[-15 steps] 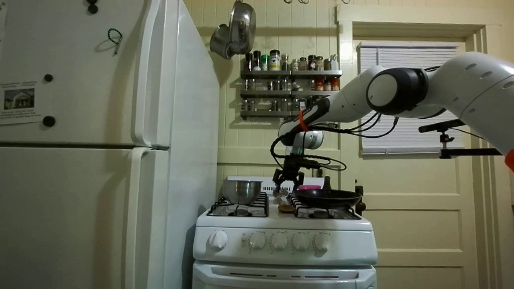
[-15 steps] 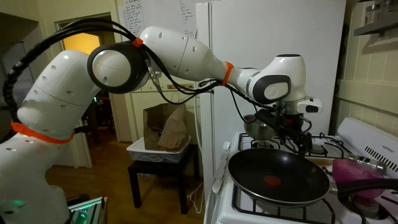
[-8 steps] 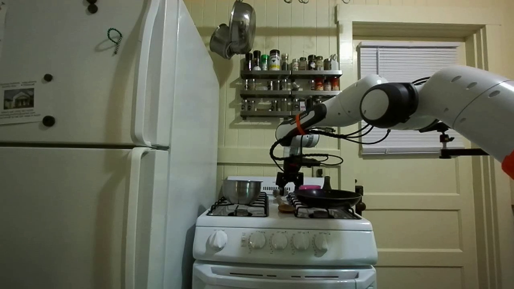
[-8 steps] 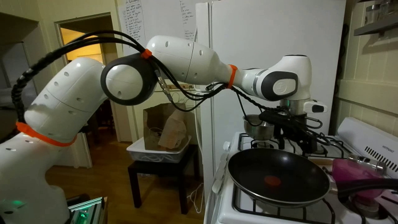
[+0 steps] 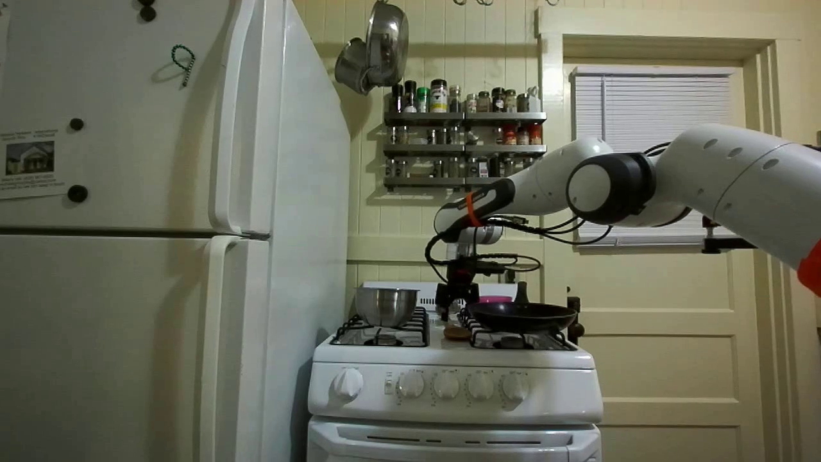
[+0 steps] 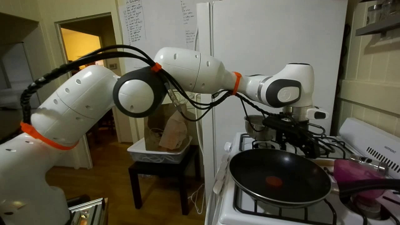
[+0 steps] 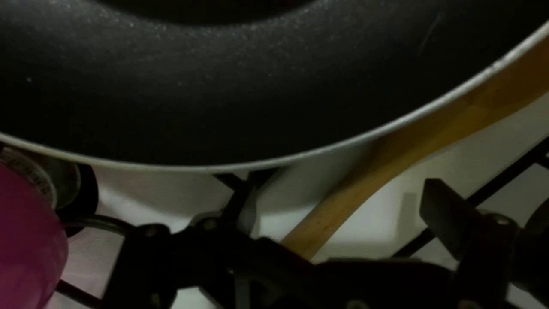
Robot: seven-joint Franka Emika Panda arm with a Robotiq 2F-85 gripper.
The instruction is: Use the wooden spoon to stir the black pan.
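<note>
Seemingly pre-grasp | pincer (image 7: 341, 206) spread, wooden spoon (image 7: 407, 148) showing between its jaws, slanting toward two o'clock in the wrist view | spoon on stovetop (image 5: 439, 348), nine o'clock from black pan (image 5: 521, 321) as I face it | I'd twist square to the handle, sink straight, clear the rim
</note>
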